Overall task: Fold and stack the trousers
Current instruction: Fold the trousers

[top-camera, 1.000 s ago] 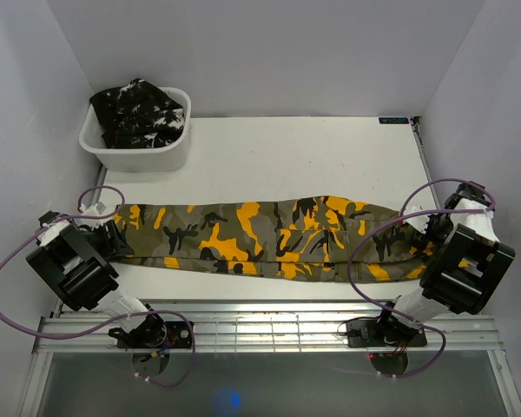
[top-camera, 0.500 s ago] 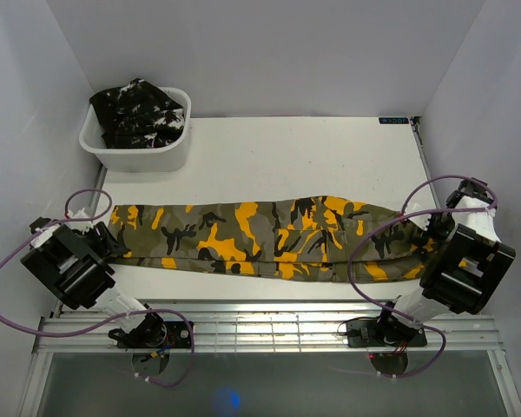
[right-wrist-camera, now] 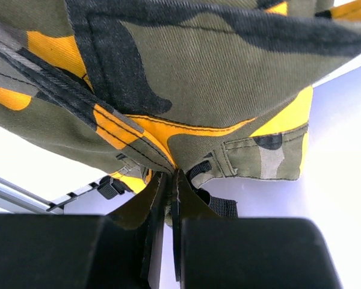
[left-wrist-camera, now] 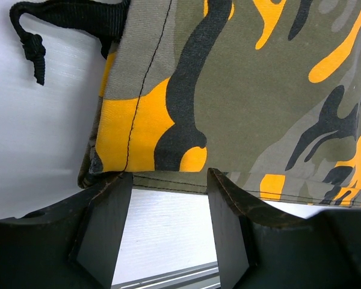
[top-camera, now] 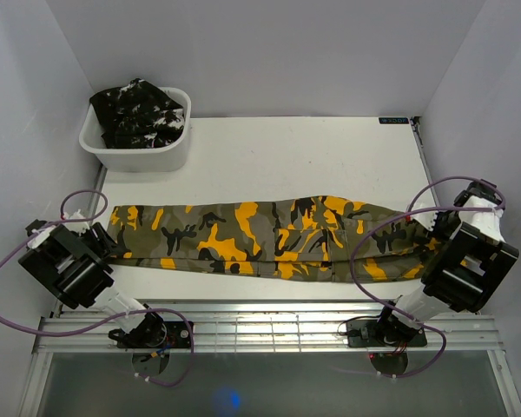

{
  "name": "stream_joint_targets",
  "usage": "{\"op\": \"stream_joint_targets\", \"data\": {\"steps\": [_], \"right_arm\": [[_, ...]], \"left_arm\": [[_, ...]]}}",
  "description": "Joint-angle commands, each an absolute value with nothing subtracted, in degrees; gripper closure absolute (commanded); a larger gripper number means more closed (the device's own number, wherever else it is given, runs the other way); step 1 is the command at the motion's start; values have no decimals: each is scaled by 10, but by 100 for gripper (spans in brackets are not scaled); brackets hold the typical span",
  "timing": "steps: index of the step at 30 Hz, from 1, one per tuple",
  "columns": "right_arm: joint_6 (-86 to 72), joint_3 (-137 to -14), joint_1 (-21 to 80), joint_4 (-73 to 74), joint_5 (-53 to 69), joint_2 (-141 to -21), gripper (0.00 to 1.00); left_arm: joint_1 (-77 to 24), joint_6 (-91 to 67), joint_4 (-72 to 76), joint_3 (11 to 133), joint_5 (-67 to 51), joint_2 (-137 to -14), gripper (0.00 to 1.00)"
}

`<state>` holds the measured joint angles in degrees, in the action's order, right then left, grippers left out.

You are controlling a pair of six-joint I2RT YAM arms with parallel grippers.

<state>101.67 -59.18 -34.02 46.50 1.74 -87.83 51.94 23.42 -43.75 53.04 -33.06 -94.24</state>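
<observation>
- Two pairs showing, starting with the olive-grey trousers point(top-camera: 260, 239): lying flat, stretched left to right across the near part of the white surface point(top-camera: 313, 156).
- Pinching the right end of that pair with the right hand point(right-wrist-camera: 170, 177), fingers drawn almost together on a stitched fold of cloth.
- Hovering with the left hand point(left-wrist-camera: 168, 180) spread wide at the left end, hem edge just at the fingertips, bare surface showing between them, gripping nothing.
- Trailing a black cord point(left-wrist-camera: 33, 36) off that end's corner onto the surface.
- Sitting heaped in the white tub point(top-camera: 135, 158) at the far left corner: the black trousers point(top-camera: 139, 113) with white flecks, well apart from the first pair.
</observation>
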Motion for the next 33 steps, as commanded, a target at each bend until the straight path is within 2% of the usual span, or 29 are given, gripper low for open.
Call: {"op": "stream_joint_targets", "data": {"steps": [1, 6, 7, 9, 11, 15, 16, 17, 18, 21, 23, 26, 27, 30, 33], "right_arm": [[1041, -584, -352, 449, -14, -875, 92], [1043, -577, -361, 445, -20, -889, 92], [1048, -570, -360, 444, -20, -882, 89], [1054, -542, -357, 427, -9, -861, 76], [1053, -525, -354, 417, -6, -850, 71], [1032, -536, -350, 424, 32, -837, 48], [1027, -541, -348, 435, 38, -835, 38], [1020, -548, -346, 444, 53, -832, 32], [1006, -566, -340, 455, 63, -826, 18], [980, -586, -311, 510, 107, -793, 7], [955, -579, -285, 533, 134, -768, 7], [920, -546, -209, 564, 154, -722, 25], [901, -536, -155, 564, 158, -702, 34], [809, -501, -37, 541, 166, -681, 45], [721, -478, 75, 512, 168, -680, 50]], "left_arm": [[533, 254, -398, 546, -258, -950, 35], [533, 270, -420, 559, -282, -947, 35], [533, 275, -431, 563, -293, -941, 35], [533, 293, -455, 569, -322, -928, 35], [530, 320, -481, 583, -327, -897, 35], [529, 352, -518, 614, -318, -852, 36], [529, 353, -521, 620, -308, -845, 36], [529, 356, -531, 631, -304, -836, 36], [529, 359, -537, 637, -301, -834, 36], [526, 379, -555, 651, -302, -831, 39], [511, 402, -571, 650, -306, -831, 41], [473, 494, -631, 650, -321, -837, 44], [466, 537, -641, 650, -324, -838, 44], [430, 576, -666, 654, -332, -842, 45], [404, 596, -680, 665, -346, -854, 45]]}}
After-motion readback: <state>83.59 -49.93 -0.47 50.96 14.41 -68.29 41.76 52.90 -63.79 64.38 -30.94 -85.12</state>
